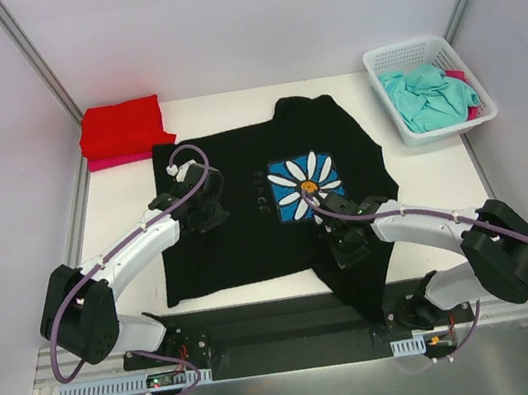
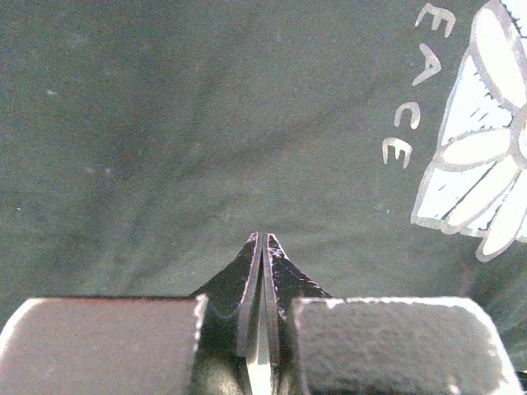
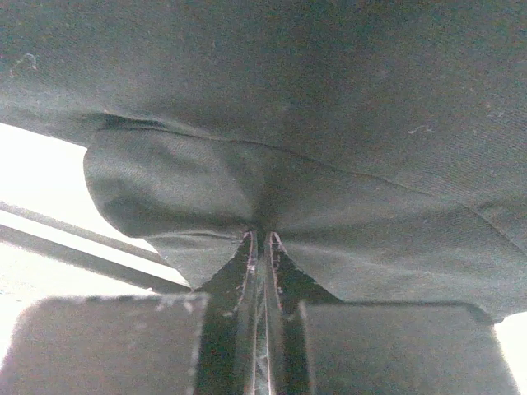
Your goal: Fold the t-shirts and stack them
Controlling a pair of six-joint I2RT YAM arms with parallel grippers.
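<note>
Both grippers had their jaws pressed together: the left gripper (image 2: pixel 263 240) empty above the black t-shirt (image 1: pixel 249 230), which lay spread in the middle, the right gripper (image 3: pixel 262 237) pinching its near-right edge. Light, limp cloth probably handled best by hems or corners.

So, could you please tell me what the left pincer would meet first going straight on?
The black tee: the shut left pincer points at its plain cloth, though how close is unclear.

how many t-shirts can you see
5: black tee spread mid-table, red tee folded back left with a pink one under it, teal tee in the basket, pink tee under it. Others may be hidden.
</note>
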